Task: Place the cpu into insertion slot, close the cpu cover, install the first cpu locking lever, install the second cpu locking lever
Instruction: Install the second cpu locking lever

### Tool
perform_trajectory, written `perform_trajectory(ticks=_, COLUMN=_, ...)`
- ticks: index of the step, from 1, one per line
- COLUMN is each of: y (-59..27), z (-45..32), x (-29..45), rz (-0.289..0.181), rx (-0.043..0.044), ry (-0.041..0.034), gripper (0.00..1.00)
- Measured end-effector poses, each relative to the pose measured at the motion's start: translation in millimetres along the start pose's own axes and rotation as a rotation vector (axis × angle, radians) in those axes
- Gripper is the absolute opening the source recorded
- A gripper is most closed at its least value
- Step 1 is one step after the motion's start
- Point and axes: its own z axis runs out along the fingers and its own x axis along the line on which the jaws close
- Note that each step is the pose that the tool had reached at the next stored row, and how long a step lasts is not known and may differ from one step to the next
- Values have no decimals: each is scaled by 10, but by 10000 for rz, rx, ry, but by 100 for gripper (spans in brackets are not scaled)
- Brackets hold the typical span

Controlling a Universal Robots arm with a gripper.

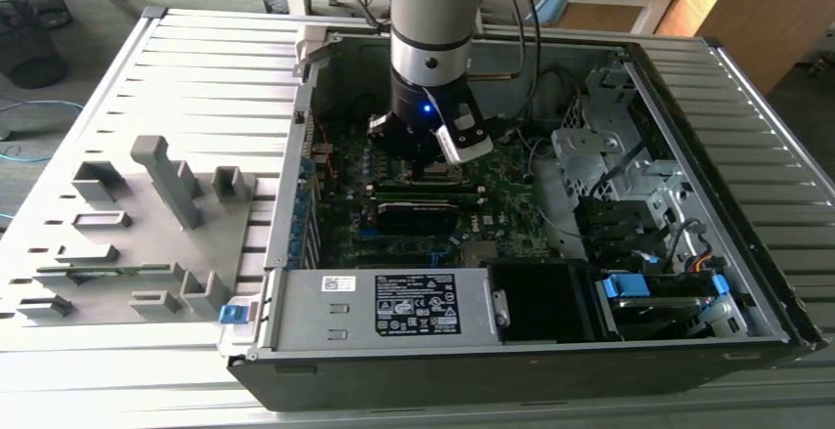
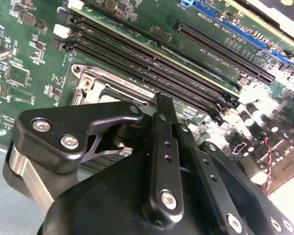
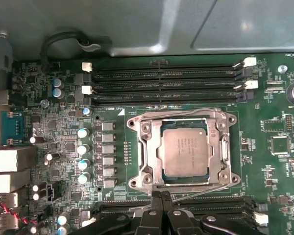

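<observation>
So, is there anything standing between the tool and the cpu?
Nothing visible. In the first wrist view the tool sits just beside the socket, and the cpu lies there uncovered in the window of the cpu cover.

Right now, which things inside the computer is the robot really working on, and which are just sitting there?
Part of the job:
- cpu, lying in its socket
- cpu cover, the metal frame around it
- gripper, right beside the socket

Just sitting there:
- memory slots
- power supply
- grey holder blocks outside the case

One cpu point(image 3: 185, 152), one cpu cover point(image 3: 148, 147), one gripper point(image 3: 159, 197)
</observation>
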Motion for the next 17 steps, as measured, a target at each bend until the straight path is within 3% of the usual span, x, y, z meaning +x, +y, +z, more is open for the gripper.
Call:
perform_trajectory(ticks=13, y=-11, z=65, x=118, rz=2, rx=-70, ry=6, gripper=11)
perform_trajectory(ticks=17, y=-12, z=81, x=128, rz=6, rx=-181, ry=12, gripper=11)
